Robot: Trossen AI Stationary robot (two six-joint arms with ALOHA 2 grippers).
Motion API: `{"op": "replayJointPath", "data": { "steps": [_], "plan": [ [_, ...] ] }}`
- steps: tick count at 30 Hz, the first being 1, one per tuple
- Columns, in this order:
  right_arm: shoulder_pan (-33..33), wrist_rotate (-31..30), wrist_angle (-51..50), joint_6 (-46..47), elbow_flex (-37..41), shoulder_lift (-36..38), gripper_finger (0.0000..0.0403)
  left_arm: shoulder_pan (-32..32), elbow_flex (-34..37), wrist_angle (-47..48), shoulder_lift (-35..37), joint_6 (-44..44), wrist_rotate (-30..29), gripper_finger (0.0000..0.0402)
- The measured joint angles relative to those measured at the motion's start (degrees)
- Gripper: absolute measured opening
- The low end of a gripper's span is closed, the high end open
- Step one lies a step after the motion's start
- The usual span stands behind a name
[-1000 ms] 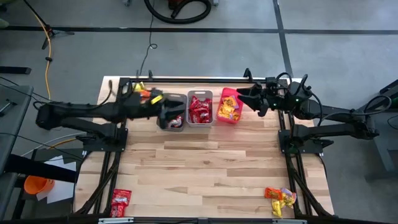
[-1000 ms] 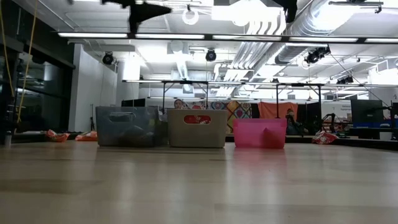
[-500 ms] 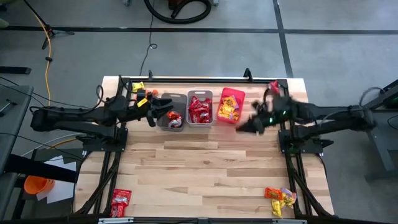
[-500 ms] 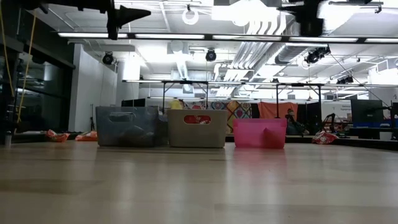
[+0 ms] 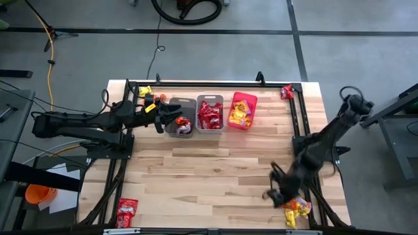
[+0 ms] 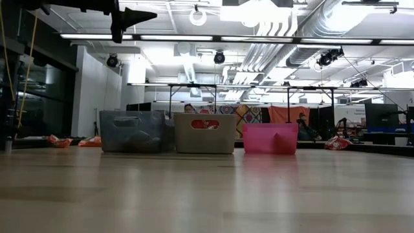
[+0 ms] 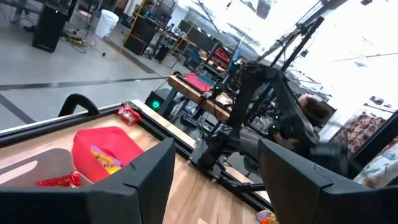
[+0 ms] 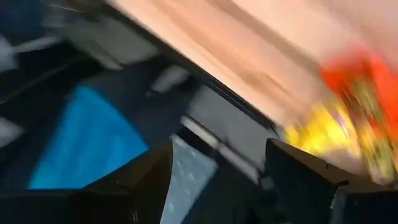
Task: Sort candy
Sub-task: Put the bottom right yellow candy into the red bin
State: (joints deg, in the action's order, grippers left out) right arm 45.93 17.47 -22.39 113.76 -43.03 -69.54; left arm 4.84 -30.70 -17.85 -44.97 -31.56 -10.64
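Three bins stand in a row at the table's far side: a dark grey bin [image 5: 181,119], a light grey bin [image 5: 210,115] with red candy, and a pink bin [image 5: 241,111] with yellow candy. My left gripper [image 5: 177,114] hovers open at the dark bin's left rim, level, with nothing between its fingers; the left wrist view looks past it [image 7: 214,180] to the pink bin [image 7: 102,149]. My right gripper [image 5: 269,188] is open near the table's near right corner, slanting down just left of a yellow and orange candy pile [image 5: 295,210], which shows blurred in the right wrist view [image 8: 348,118].
A red candy pile [image 5: 127,212] lies at the near left corner. Stray candies lie at the far left [image 5: 145,91] and far right [image 5: 286,91]. Black frame rails [image 5: 299,124] run along both sides. Bare wood [image 5: 209,176] spreads between the bins and the near edge.
My right gripper has swung from beside the pink bin toward the table's near right corner, sinking, rolling and tipping downward, and now stands beside the yellow and orange pile. My left gripper drew back a little toward the table's left edge from over the dark bin, then kept still.
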Motion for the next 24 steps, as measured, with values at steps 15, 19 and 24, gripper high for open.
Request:
{"op": "replayJointPath", "data": {
  "steps": [15,19,24],
  "plan": [
    [8.44,10.41,4.29,19.25,0.0,-18.53,0.0252,-0.01,0.0,0.02,0.0,-0.58,1.24,0.0213],
    [8.44,10.87,4.26,18.36,0.0,-21.23,0.0252,-0.02,0.0,0.07,0.0,-1.38,2.07,0.0213],
    [8.44,11.49,4.48,16.96,0.0,-23.14,0.0248,-0.02,0.0,0.06,0.0,-2.19,2.87,0.0213]
  ]
}}
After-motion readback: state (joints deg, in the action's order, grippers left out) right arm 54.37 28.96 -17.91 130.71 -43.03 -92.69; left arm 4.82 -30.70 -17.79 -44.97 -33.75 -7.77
